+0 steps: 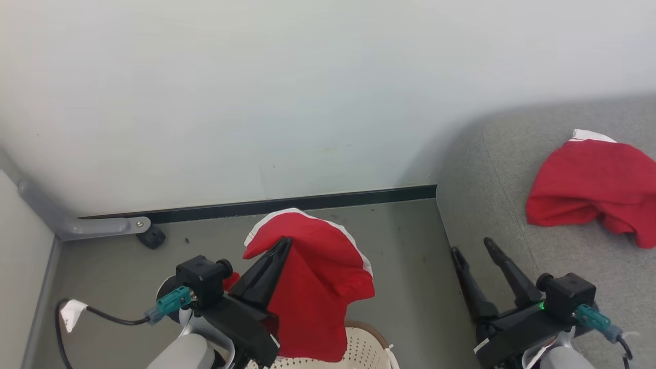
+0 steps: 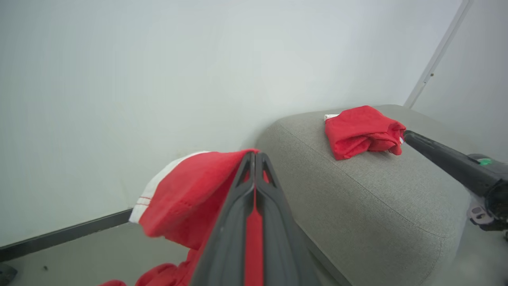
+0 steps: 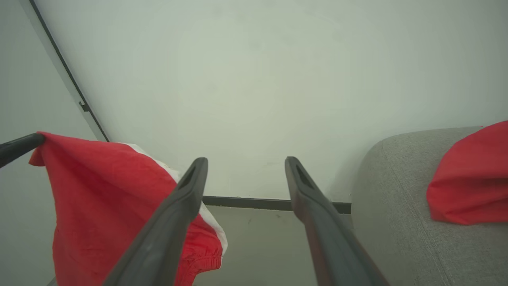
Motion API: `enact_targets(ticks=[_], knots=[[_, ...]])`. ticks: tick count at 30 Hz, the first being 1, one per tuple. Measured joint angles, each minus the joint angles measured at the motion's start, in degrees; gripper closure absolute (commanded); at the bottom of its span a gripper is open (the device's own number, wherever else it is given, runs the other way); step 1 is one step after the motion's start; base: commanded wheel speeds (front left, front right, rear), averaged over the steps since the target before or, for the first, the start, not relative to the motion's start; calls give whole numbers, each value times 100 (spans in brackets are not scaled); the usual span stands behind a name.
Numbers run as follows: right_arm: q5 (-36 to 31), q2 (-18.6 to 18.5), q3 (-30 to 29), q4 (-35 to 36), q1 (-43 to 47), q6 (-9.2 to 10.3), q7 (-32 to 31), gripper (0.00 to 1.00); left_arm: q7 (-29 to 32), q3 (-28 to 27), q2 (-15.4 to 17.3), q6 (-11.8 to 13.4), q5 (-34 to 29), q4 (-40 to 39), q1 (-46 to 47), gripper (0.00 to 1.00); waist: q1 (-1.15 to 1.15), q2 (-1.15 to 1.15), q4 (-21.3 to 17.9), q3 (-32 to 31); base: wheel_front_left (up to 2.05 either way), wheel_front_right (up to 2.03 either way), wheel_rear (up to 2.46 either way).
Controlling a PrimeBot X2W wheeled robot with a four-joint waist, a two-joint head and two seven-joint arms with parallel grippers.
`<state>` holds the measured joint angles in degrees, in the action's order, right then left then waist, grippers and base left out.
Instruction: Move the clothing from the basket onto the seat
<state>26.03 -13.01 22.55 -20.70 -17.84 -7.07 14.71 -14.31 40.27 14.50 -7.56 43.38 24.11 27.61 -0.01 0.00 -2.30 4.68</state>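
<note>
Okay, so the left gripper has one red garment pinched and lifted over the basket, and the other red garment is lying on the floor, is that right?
Not quite: the other red garment lies on the grey seat, not on the floor, as the head view shows. The rest stands: the left gripper has one red garment pinched and lifted over the basket.

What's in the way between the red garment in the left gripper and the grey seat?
Nothing visible. The held garment hangs from the shut left gripper above the basket, with only floor between it and the seat. The open right gripper sits by the seat's edge, the one thing near that path.
</note>
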Motion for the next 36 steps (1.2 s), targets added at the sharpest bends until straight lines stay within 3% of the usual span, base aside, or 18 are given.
enact_targets(ticks=[14, 36], knots=[[131, -49, 1266, -201, -450, 0, -213, 0, -2, -75, 34, 0, -169, -1027, -12, 100, 1, 0, 114, -46, 0, 0, 0], [987, 237, 2911, -27, -1123, 0, -145, 0, -18, -49, -2, 51, -212, -1334, -12, 100, 1, 1, 483, 5, 0, 0, 0]])
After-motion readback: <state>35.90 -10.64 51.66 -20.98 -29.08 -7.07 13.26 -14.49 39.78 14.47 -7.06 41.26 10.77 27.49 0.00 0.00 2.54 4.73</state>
